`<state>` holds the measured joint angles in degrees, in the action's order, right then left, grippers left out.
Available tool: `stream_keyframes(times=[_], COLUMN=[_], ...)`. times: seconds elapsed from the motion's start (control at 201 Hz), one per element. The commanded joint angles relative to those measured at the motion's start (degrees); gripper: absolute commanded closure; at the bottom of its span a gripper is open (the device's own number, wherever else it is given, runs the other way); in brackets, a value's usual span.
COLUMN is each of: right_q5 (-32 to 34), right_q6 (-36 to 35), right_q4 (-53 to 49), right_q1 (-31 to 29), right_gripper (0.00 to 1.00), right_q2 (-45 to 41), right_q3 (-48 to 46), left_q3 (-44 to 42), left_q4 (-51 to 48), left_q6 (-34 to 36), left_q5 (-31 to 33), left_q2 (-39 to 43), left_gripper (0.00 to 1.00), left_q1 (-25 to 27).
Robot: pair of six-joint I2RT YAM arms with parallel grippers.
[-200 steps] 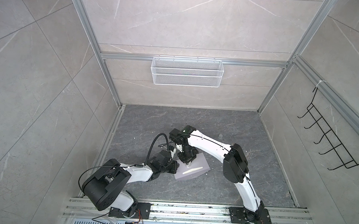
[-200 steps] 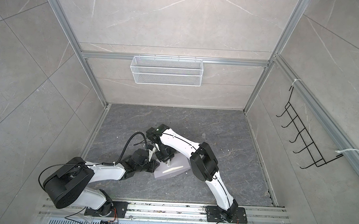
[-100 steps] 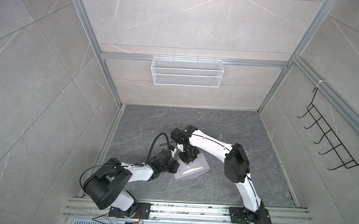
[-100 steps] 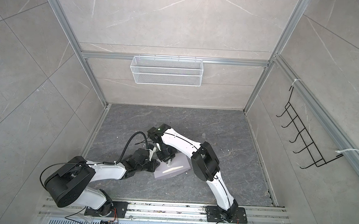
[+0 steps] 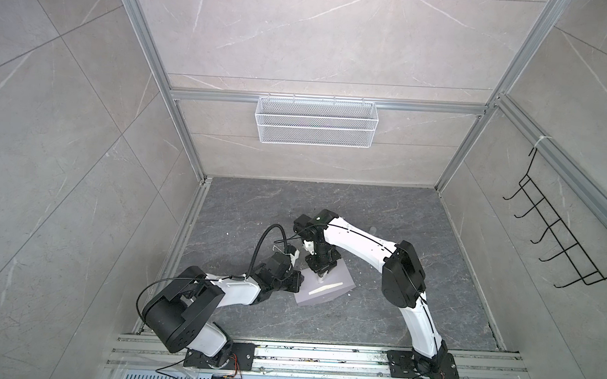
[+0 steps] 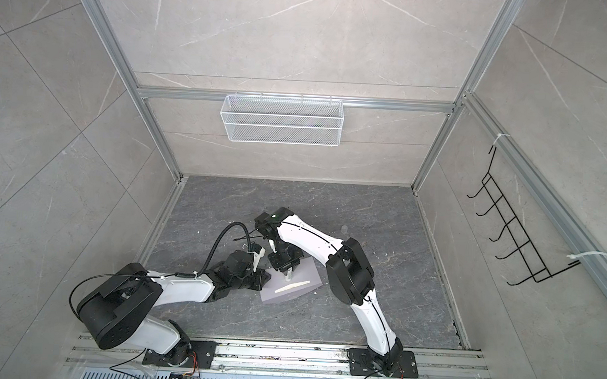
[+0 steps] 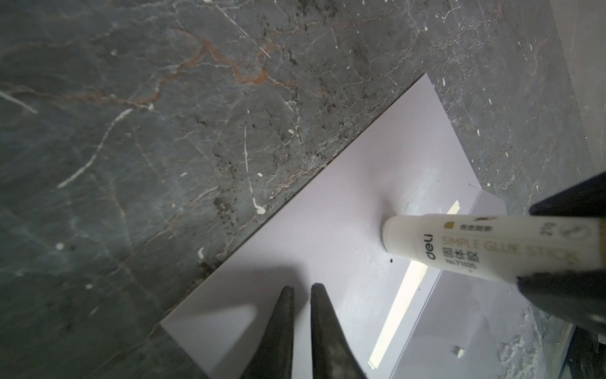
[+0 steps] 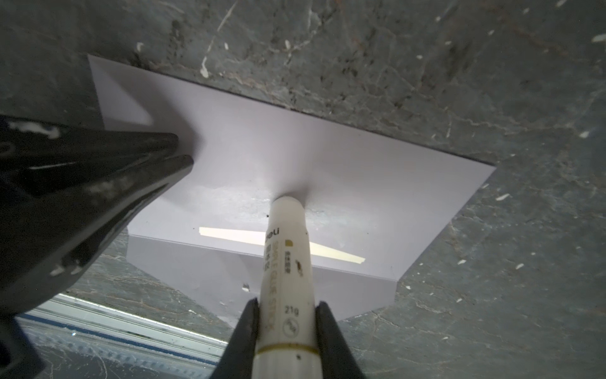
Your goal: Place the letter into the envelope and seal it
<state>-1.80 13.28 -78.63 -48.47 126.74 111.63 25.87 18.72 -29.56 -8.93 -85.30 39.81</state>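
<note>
Counted: one envelope [image 5: 328,295] [image 8: 295,157], one letter [image 8: 229,234], one glue stick [image 8: 287,262] [image 7: 475,242], two arms, one wire basket [image 5: 316,121] on the back wall and one hook rack [image 5: 556,243] on the side wall. In both top views the envelope lies flat on the floor [image 5: 258,202], a little toward 6 o'clock of centre, with its flap open toward 5 o'clock. The letter sits inside it, only a narrow cream strip showing at the mouth along the flap fold. Edges: all envelope corners that can be seen lie flat on the stone. Bare floor runs wide from the envelope to 12 o'clock as far as the back wall, and to 6 o'clock as far as the rail [image 5: 322,355]; the 9 o'clock side is taken by the left arm, and the right arm's elbow stands near at 3 o'clock. The left arm lies low, coming in from 8 o'clock. The left gripper [image 7: 300,288] [image 8: 178,151] has its fingers drawn almost together, a thin gap between them and nothing in it, tips on the envelope near its 9 o'clock end. The right arm arches over from 4 o'clock, wrist turned down; the right gripper [image 8: 287,311] pinches the glue stick, whose tip touches the envelope body just beside the cream strip, amid a dull smear.
</note>
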Motion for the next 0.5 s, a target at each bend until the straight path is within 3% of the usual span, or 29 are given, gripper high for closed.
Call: stream_keyframes(times=[0.0, 0.493], right_q5=[6.69, 10.77], right_q6=[0.22, -0.09], right_q4=[-1.44, -1.42], right_q1=[1.70, 5.18], right_gripper=[1.00, 1.00], right_q2=[0.82, -0.61], right_q3=[-2.75, -6.67], left_q3=[0.03, 0.23], left_q4=[-4.31, -4.26], left_q6=[1.30, 1.19], left_q5=[1.13, 0.71], left_q2=[-1.97, -1.98], left_gripper=[0.84, 0.84], left_q1=[-0.17, -0.11])
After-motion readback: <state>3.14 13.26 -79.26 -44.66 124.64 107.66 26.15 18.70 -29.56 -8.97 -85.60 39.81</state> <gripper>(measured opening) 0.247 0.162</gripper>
